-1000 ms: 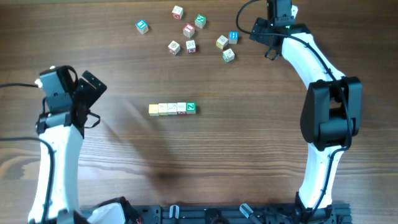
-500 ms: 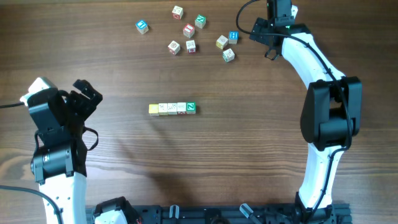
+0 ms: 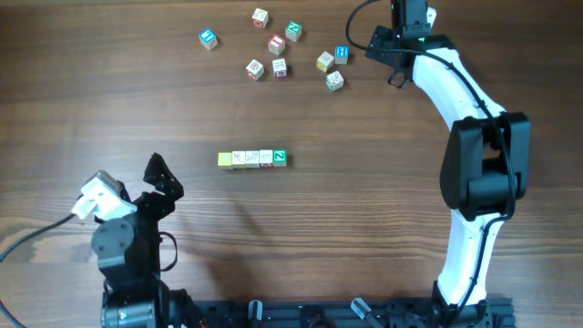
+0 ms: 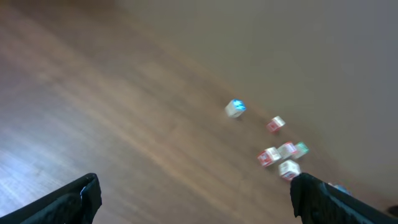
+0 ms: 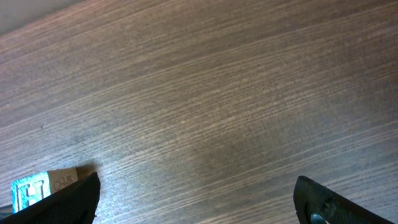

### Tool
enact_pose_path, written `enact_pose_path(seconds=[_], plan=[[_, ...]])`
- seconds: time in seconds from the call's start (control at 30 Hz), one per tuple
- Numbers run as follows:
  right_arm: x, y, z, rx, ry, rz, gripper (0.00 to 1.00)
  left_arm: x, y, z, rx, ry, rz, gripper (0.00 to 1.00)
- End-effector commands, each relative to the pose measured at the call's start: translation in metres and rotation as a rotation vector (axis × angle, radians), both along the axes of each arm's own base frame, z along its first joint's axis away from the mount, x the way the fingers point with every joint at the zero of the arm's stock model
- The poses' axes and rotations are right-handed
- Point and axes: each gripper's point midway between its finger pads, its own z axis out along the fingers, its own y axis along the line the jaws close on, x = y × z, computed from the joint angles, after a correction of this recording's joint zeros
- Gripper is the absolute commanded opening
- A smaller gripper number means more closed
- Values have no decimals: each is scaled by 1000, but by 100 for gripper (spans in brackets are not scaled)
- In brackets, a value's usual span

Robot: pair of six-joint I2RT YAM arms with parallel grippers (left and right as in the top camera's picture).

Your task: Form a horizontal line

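Observation:
The horizontal line (image 3: pixel 252 158) lies mid-table in the overhead view: a yellowish cube, three pale cream cubes and a green-faced cube, touching in a straight row. My left gripper (image 3: pixel 164 178) is open and empty, raised at the left, well clear of the row. My right gripper (image 3: pixel 393 66) is open and empty at the back right. The row does not show in either wrist view. The left wrist view is blurred, with open fingers (image 4: pixel 193 196) over bare wood. The right wrist view shows open fingers (image 5: pixel 196 199) over bare wood.
Several loose cubes (image 3: pixel 278 44) lie scattered at the back, among them a blue-faced cube (image 3: pixel 209 38), another blue-faced cube (image 3: pixel 342 54) and a red-faced cube (image 3: pixel 277 43). The blue-faced cube by the right gripper shows in the right wrist view (image 5: pixel 31 186). The loose cubes appear blurred in the left wrist view (image 4: pixel 280 152).
My left arm has pulled back toward the front edge and turned, its gripper now higher and nearer the middle. The row and the right arm have not moved.

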Motion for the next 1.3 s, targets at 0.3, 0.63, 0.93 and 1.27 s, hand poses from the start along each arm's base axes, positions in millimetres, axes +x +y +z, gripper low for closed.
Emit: enact_pose_path(seconds=[0.3,0.63,0.93,1.27], plan=[[1,1,-4,-16,5,8,100,3,-4,31,22,-160,-17,100],[1,1,-4,-16,5,8,100,-8,-7,110,87,-629,-19,100],[1,1,-4,-16,5,8,100,-3,-6,64,83,-577,-19,100],[1,1,-4,-16,5,8,100,1,-9,46,69,-500,-33,100]])
